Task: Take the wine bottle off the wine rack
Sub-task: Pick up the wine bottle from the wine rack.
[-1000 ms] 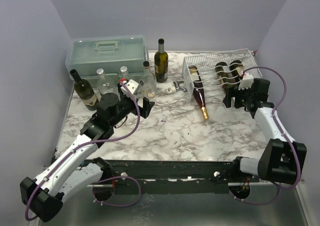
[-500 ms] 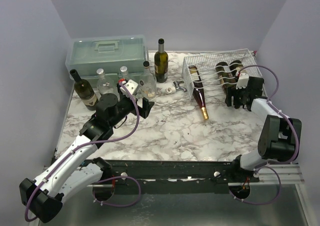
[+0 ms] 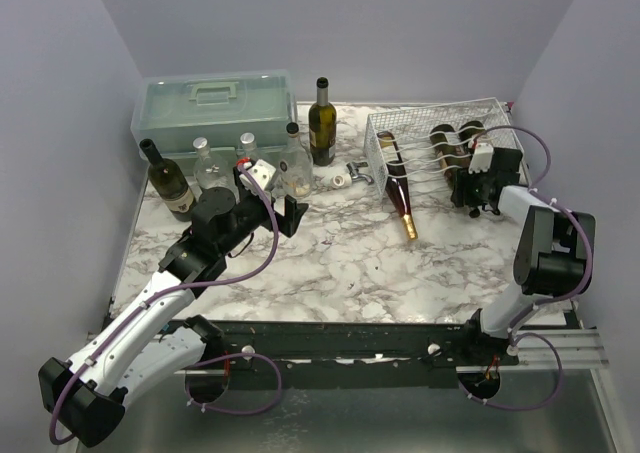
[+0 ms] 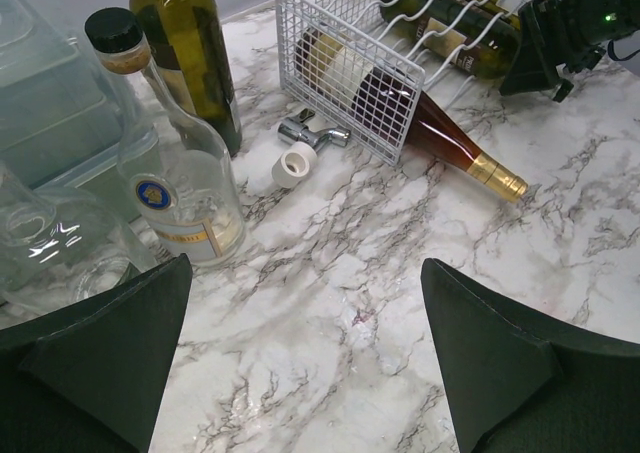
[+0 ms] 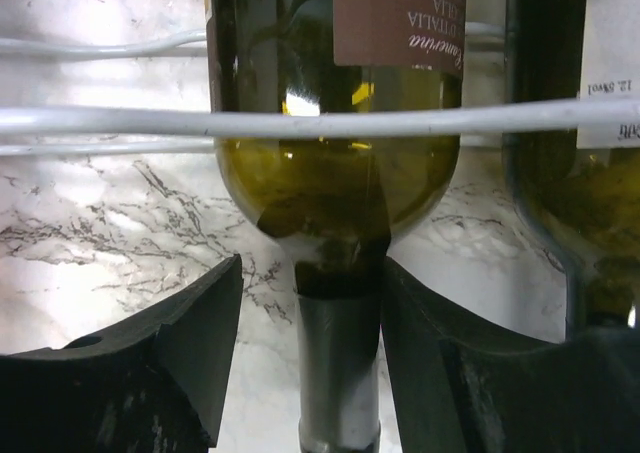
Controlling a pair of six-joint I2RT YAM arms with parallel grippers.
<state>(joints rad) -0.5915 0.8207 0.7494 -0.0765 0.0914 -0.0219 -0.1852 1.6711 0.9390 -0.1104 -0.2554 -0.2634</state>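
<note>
Although the right gripper [image 5: 310, 273] straddles the neck of the wine bottle [image 5: 335, 163], no part of the task is finished. The bottle lies on its side in a wavy cradle of the wine rack [image 3: 430, 109], neck toward the near edge of the table [image 3: 350, 253], and a white wire crosses its shoulder in the right wrist view. The jaws stand partly open: one finger looks to be at the glass or very near it, while a strip of marble shows between the other finger and the neck, so I judge there is no firm hold yet. What is left, by my reading, is to close on the neck, draw the bottle clear of the wires and bring it off the rack. A second dark bottle [image 3: 470, 138] lies just beside it in the next cradle. A third bottle with a gold capsule [image 4: 440, 138] lies at the rack's left end, its neck reaching out past the mesh wall onto the table. The left gripper [image 4: 305, 268] hovers well apart from the rack over the left half of the table, jaws wide and holding nothing. The surface is white marble with grey veining. At its far left corner sits a pale green toolbox [image 3: 215, 98], with several upright bottles [image 3: 321, 123] near it. A small white cap [image 4: 297, 163] and a metal piece lie between those and the rack. Plain lavender walls [image 3: 340, 23] close the table in at the back and on both sides.
</note>
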